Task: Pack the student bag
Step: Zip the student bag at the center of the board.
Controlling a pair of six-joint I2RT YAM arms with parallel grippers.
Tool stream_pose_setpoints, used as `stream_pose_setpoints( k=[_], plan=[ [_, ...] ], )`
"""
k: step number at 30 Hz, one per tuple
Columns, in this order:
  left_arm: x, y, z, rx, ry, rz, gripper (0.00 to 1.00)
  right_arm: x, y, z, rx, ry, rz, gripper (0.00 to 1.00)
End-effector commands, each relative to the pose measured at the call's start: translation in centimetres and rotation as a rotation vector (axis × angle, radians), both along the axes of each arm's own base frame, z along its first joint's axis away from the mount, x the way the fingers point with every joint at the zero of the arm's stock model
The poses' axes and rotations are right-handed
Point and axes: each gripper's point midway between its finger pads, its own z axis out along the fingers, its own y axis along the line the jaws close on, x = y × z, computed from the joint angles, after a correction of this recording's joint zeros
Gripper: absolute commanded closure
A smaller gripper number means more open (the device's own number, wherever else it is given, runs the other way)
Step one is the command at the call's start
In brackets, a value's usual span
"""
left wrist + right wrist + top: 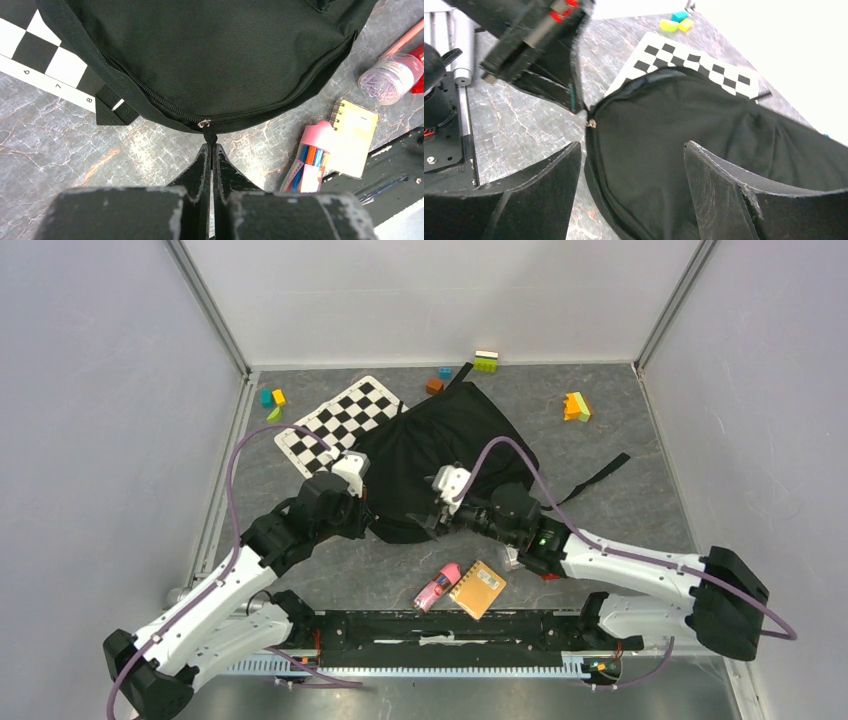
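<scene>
1. Grey marbled counter [640,500], white walls.
2. Black bag [440,440] mid-counter, partly over chessboard [335,425].
3. Left end effector [210,146] pinched closed on zip pull [210,136] at bag's near edge.
4. Right end effector [633,147] spread wide above bag, holding nothing.

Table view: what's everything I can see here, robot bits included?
bag: one, black, centre
zip pull: one, black, bag's near edge
chessboard: one, black-and-white, partly under the bag's far left
blocks: several, mixed colours, far side
notebook: one, tan, near edge
pen case: one, pink, beside notebook
clip jar: one, clear with purple clips, near notebook
left gripper: one, black, shut on zip pull
right gripper: one, black, open over bag
</scene>
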Motion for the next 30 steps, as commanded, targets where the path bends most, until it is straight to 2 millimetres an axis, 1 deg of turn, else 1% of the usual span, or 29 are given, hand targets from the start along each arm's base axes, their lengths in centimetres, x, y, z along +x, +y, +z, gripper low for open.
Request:
stream_pose_setpoints(
  k=[1,3,4,6,8,12,15,18,21,23,26,30],
  plan=[
    [0.7,-0.3,2.6,-0.016,-0.131,-0.071,0.98,-1.3,3.7,2.4,-0.016,-0.176,0.091,0.2],
    [0.8,-0.2,2.6,-0.026,-0.151,-0.061,0.98,-2.1,5.2,1.4,-0.059,-0.217,0.128,0.19],
    [0.8,0.0,3.0,-0.025,-0.161,-0.057,0.98,-2.6,6.0,1.1,-0.077,-0.24,0.148,0.19],
    [1.0,0.4,3.3,-0.017,-0.188,-0.046,0.98,-2.7,7.4,-0.3,-0.124,-0.263,0.158,0.2],
    [1.1,0.9,3.4,-0.006,-0.199,-0.035,0.98,-2.3,8.6,-1.4,-0.162,-0.274,0.157,0.2],
    [1.1,1.3,3.2,0.0,-0.193,-0.023,0.98,-0.8,10.0,-3.0,-0.217,-0.274,0.101,0.22],
    [1.1,1.4,3.5,-0.009,-0.202,-0.017,0.98,-0.1,10.7,-3.7,-0.255,-0.272,0.076,0.3],
    [1.0,1.5,3.9,-0.019,-0.214,-0.014,0.98,0.4,10.9,-4.6,-0.297,-0.263,0.046,0.4],
    [1.1,1.6,3.9,-0.019,-0.216,-0.008,0.98,0.3,10.9,-5.5,-0.337,-0.258,0.036,0.45],
    [1.1,1.7,3.9,-0.015,-0.216,-0.003,0.98,0.2,10.8,-6.1,-0.368,-0.26,0.027,0.46],
    [1.1,1.9,4.0,-0.015,-0.219,0.004,0.98,-0.1,10.2,-7.3,-0.423,-0.256,0.012,0.43],
    [1.1,1.9,4.1,-0.02,-0.221,0.003,0.98,-0.1,8.8,-8.6,-0.464,-0.245,-0.025,0.43]
  ],
)
